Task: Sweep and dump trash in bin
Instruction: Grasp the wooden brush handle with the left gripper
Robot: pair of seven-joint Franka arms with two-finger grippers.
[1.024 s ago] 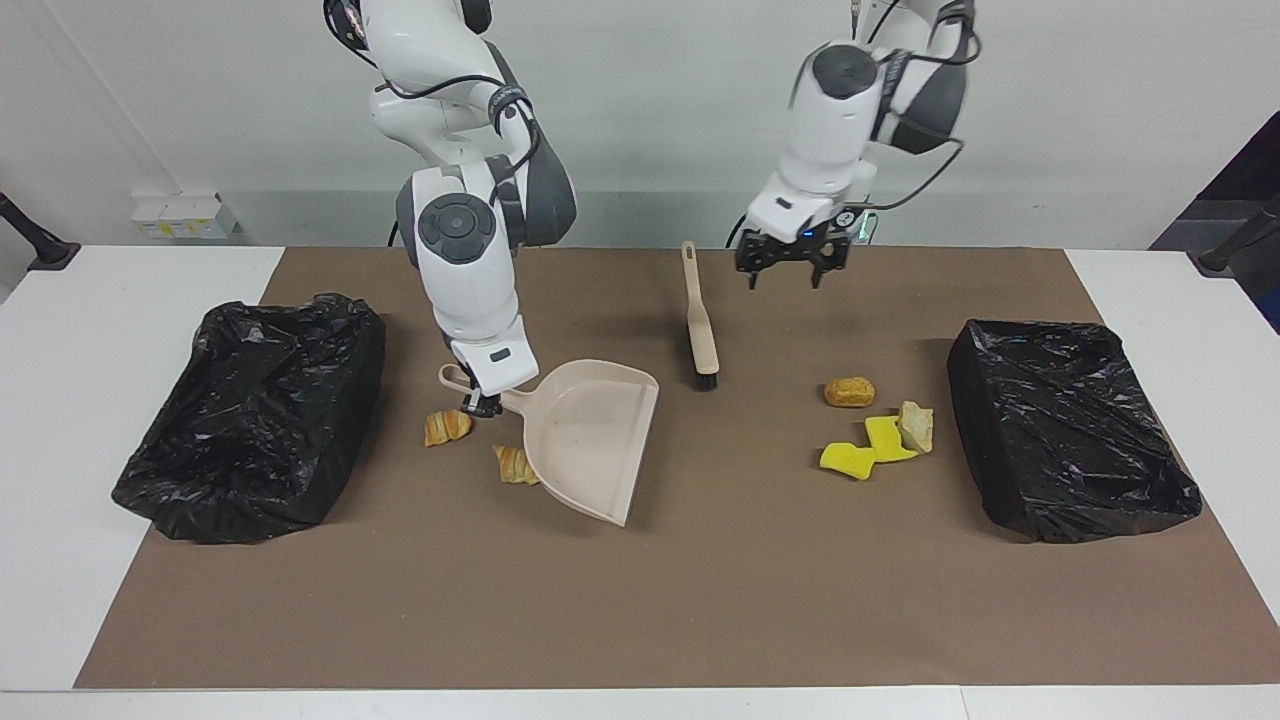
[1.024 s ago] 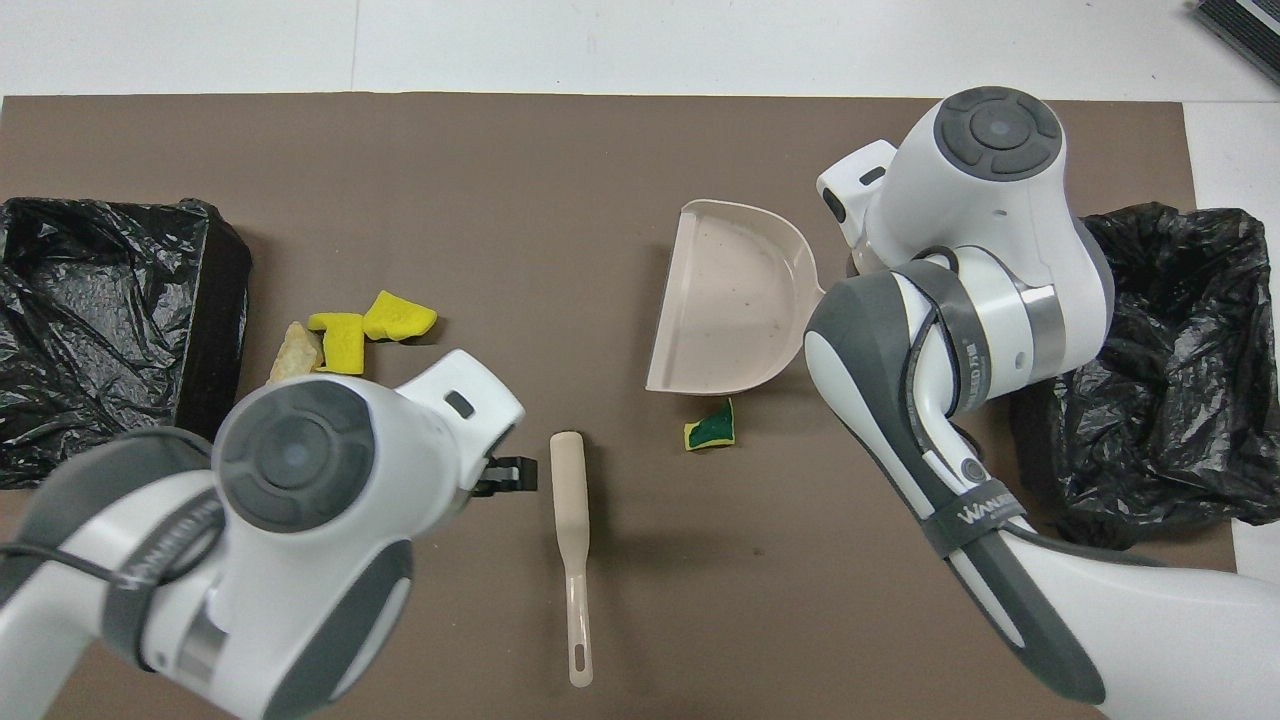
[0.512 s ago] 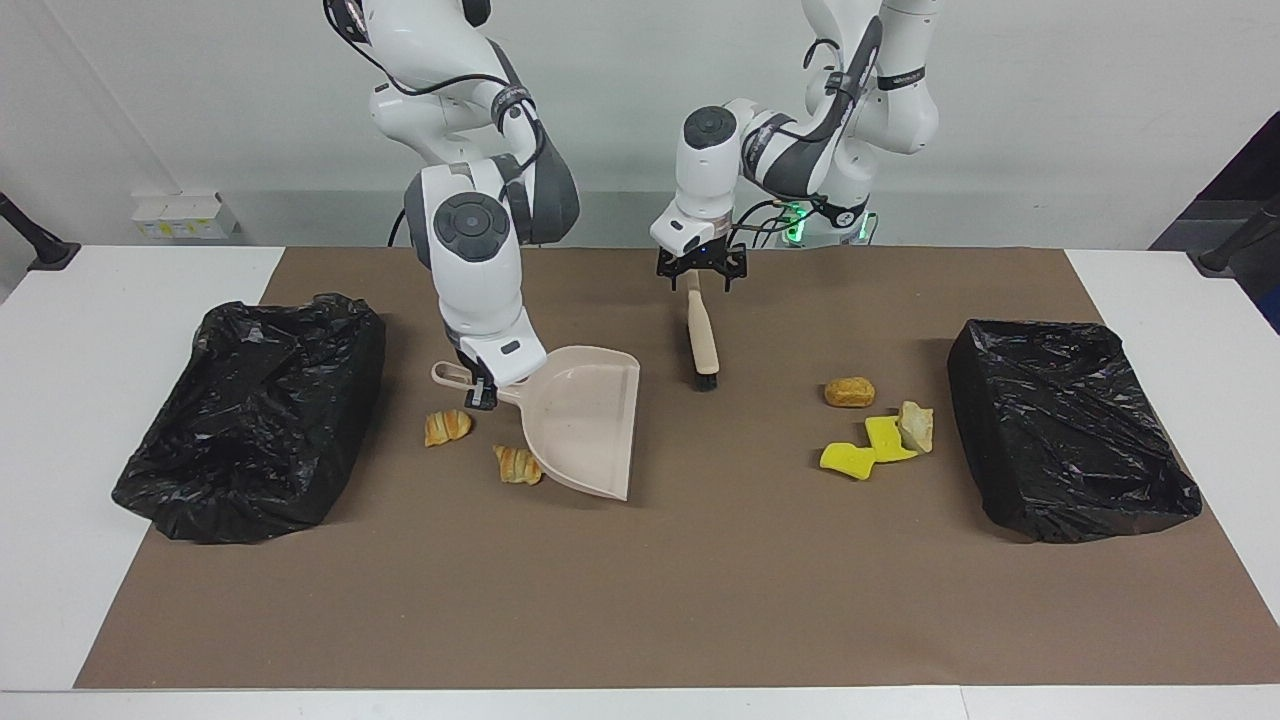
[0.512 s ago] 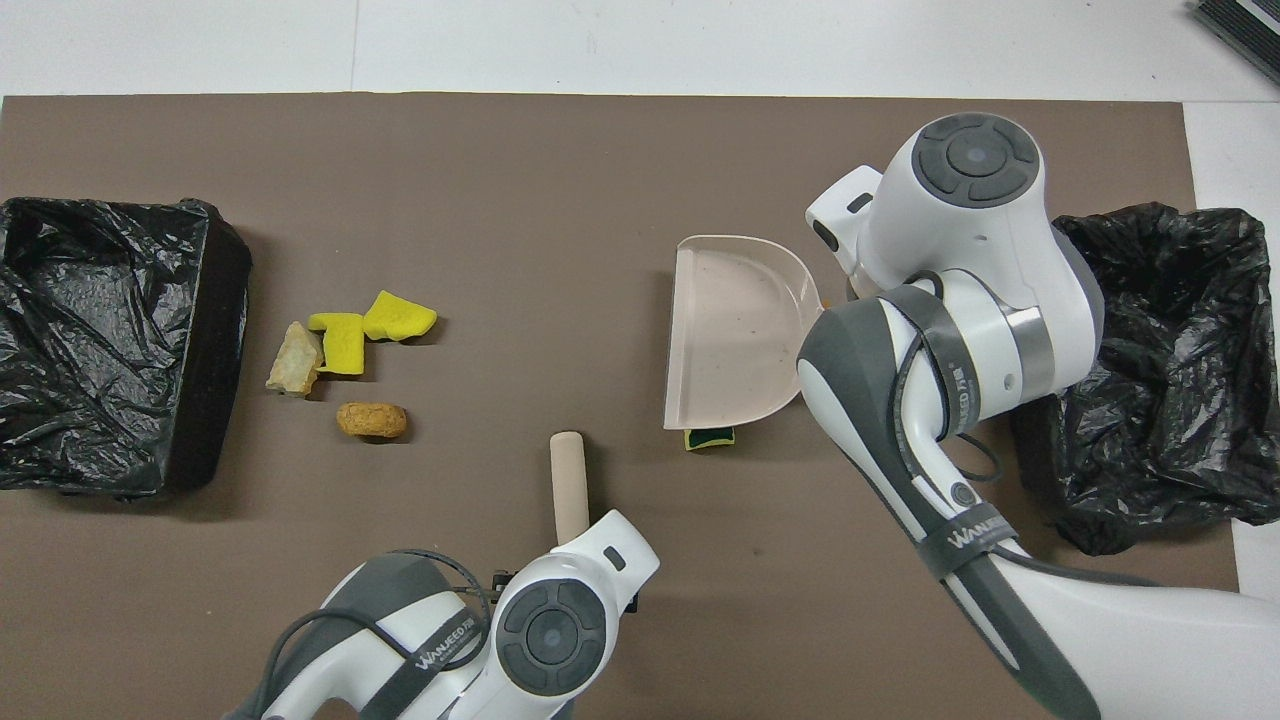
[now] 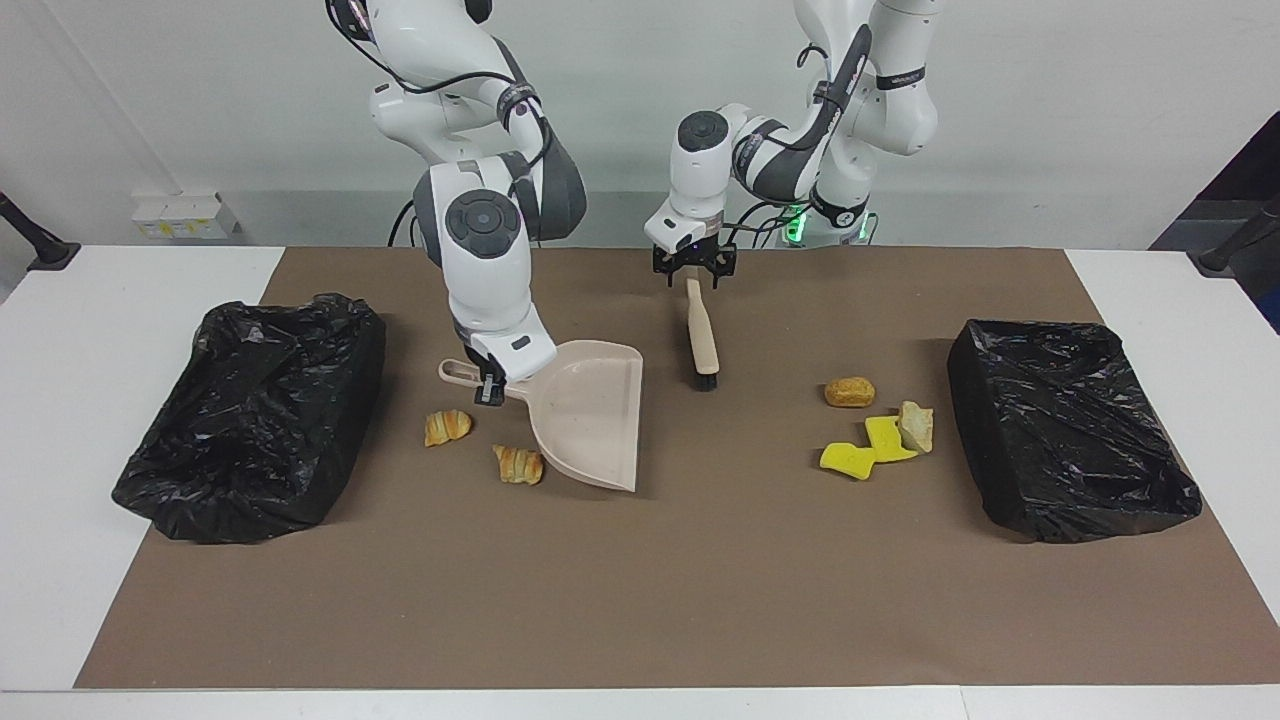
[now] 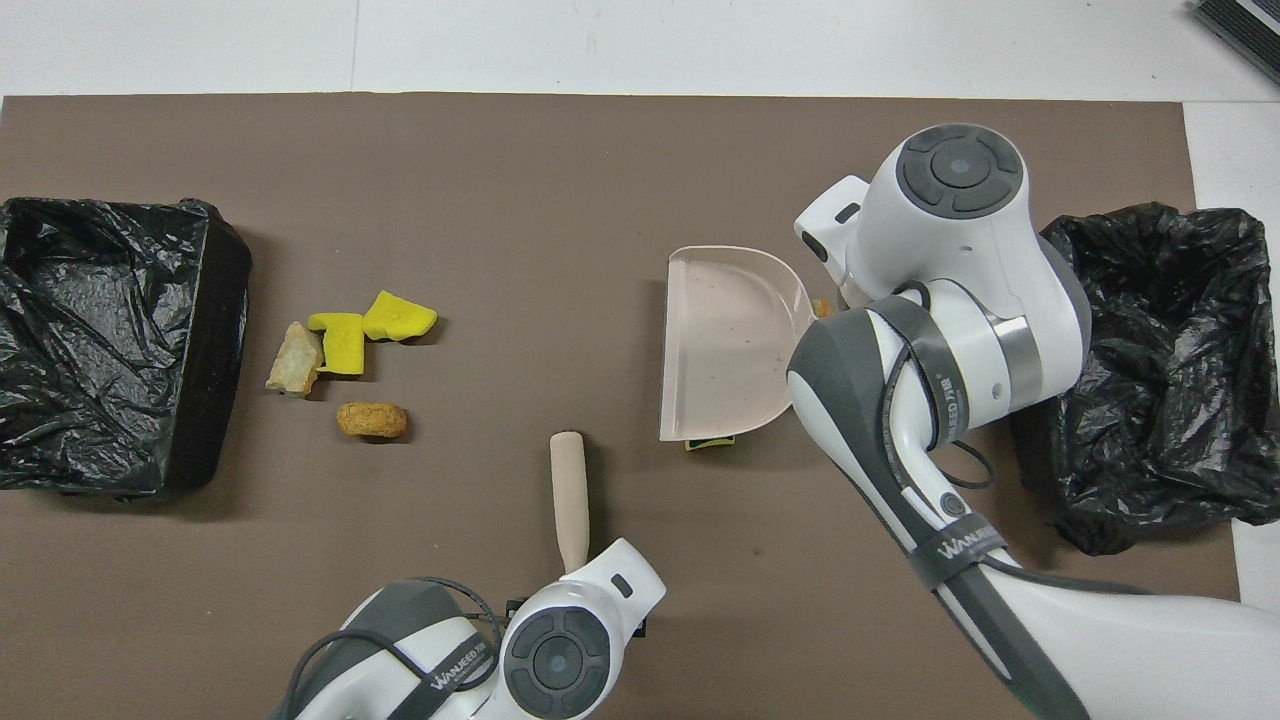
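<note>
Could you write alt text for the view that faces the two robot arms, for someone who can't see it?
Two white robot arms work over a brown mat: the right end effector holds a beige dustpan by its handle, and the left end effector is at the handle of a brush. Two pastries lie beside the dustpan, other scraps near one of two black-lined bins.

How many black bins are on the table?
2. One bin sits at the right arm's end of the table, beside the two pastries. The other bin sits at the left arm's end, beside the yellow sponges.
</note>
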